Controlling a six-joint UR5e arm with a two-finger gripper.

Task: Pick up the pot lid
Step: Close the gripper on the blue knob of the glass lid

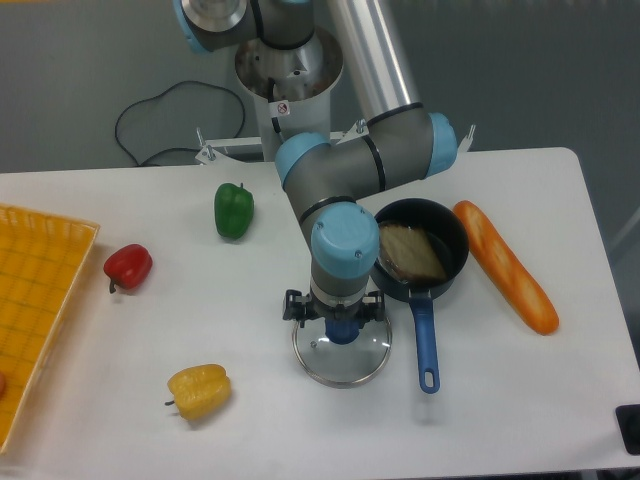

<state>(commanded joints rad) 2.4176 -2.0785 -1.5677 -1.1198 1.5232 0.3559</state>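
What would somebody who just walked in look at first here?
Probably the big robot arm, with its open end effector over the blue knob of the clear pot lid. Next, maybe the black pan with its bright blue handle, right of the lid. The long orange-brown loaf shape stands out farther right.

White table [270,435] under yellow basket [45,240], red pepper [128,267], green pepper [234,210], yellow pepper [199,391], pot lid [340,368], pan [452,232], baguette [506,268].

Apparently a robotics lab, with a robot arm [330,165] above a white table [228,312].
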